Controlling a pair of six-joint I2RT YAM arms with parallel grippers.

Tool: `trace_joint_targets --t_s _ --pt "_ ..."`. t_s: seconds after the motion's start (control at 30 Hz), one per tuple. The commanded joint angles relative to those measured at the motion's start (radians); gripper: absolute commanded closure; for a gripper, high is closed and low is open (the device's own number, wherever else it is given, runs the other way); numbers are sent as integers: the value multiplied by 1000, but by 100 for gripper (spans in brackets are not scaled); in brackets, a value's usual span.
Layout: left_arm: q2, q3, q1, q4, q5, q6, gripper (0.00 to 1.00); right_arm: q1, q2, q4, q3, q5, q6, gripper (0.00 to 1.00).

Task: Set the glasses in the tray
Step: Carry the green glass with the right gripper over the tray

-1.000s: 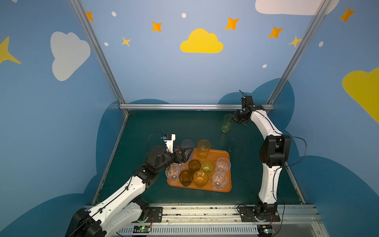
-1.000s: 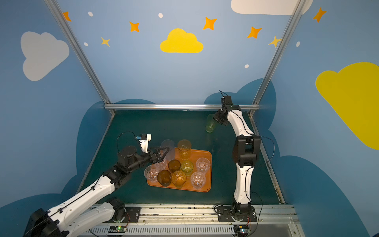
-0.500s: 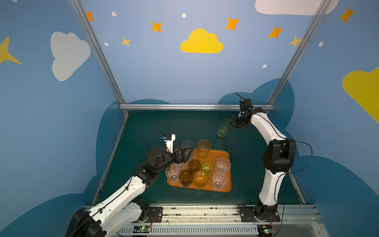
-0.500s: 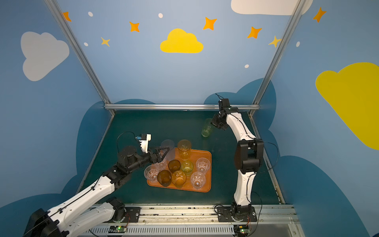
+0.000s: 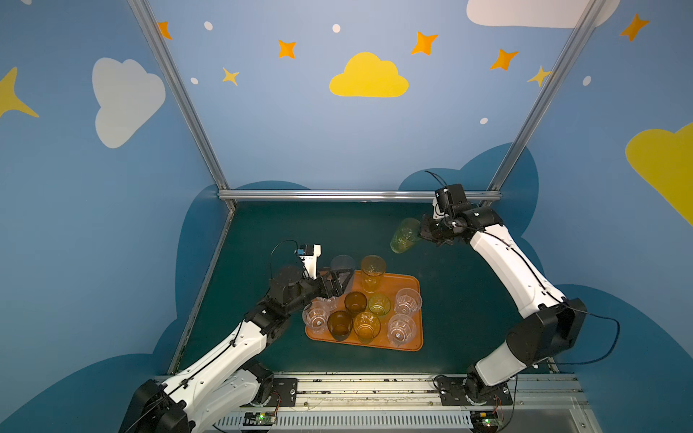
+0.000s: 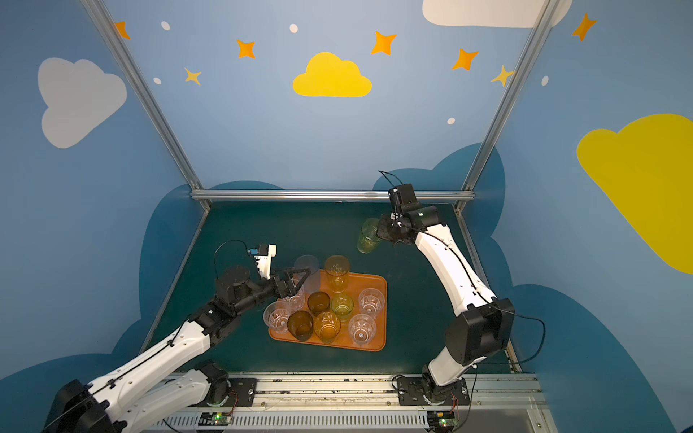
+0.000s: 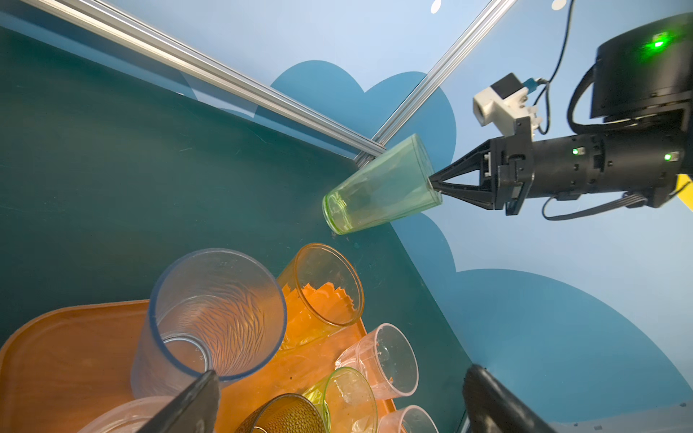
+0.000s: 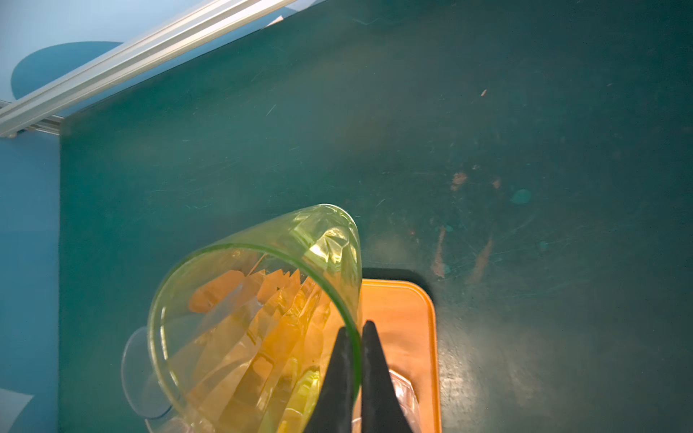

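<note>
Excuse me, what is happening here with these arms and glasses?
The right gripper is shut on the rim of a tall yellow-green glass and holds it tilted, beyond the tray. The left gripper is open beside the frosted glass at the tray's far corner. The other glasses stand on the tray.

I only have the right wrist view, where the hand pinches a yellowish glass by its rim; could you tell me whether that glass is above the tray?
Observer: Not yet; in both top views the held glass hangs tilted beyond the far right corner of the tray.
Operator: Thank you. How many stand on it?
Observer: Ten, counting the frosted glass at its far left corner.
Operator: Where is the left hand?
Observer: The left hand is open, close to that frosted glass.
</note>
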State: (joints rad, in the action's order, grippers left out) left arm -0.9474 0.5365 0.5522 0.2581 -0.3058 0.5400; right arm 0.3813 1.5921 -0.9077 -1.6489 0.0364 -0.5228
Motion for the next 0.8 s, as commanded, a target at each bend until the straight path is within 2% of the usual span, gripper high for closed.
trace_joint_targets --t_s 0.0,0.1,0.47,0.77 --pt "-7 -6 4 29 -12 6 0 18 -56 -44 -4 48 16 100" --pt "-17 -6 4 31 -8 -5 0 36 -84 -51 29 82 14 100" --pt "-26 -2 3 21 2 -18 0 91 -141 -41 163 59 -24 100" --pt "-19 -1 3 16 -6 -11 0 108 -144 38 315 -26 -75 100"
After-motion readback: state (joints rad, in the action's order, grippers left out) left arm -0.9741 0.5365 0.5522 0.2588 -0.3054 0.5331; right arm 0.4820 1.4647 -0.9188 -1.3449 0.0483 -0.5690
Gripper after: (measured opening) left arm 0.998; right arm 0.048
